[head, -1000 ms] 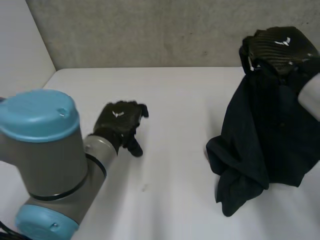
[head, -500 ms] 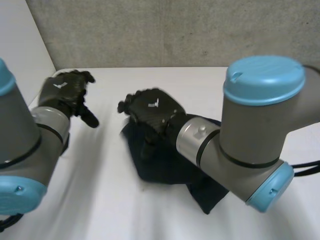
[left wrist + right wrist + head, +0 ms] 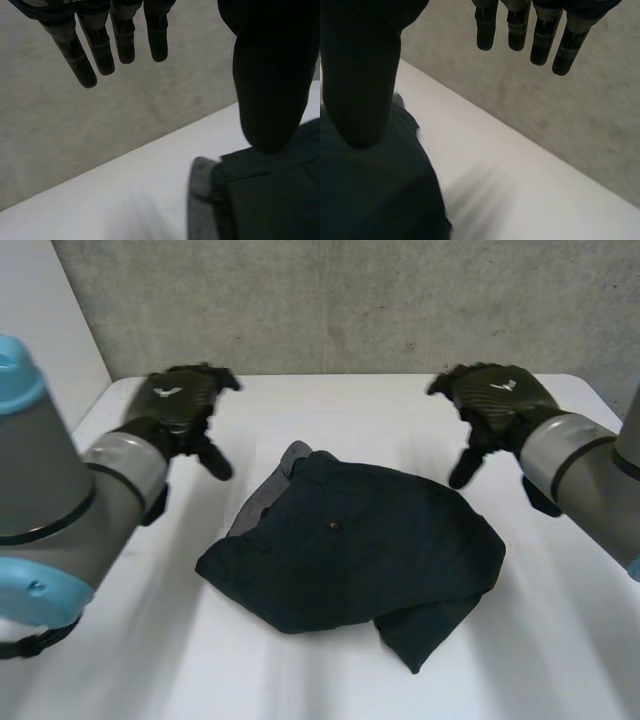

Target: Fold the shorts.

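Dark navy shorts [image 3: 350, 545] lie in a loose heap on the middle of the white table [image 3: 320, 405], a grey inner waistband [image 3: 268, 490] turned out at their far left corner. My left hand [image 3: 180, 405] hovers above the table beyond that corner, fingers [image 3: 82, 55] straight and thumb [image 3: 270, 85] spread, holding nothing. My right hand [image 3: 495, 400] hovers beyond the far right side of the shorts, its fingers [image 3: 540, 35] straight too and its thumb [image 3: 360, 85] apart. The shorts [image 3: 265, 200] show past the left thumb, and the shorts [image 3: 375, 195] lie under the right thumb.
A grey concrete wall [image 3: 330, 300] runs along the table's far edge. A pale side wall [image 3: 40, 350] stands at the left. Bare table surface surrounds the shorts on all sides.
One second ago my right hand held the shorts up at the right. It swept them to the middle, let go, and drew back right. My left hand moved out to the far left.
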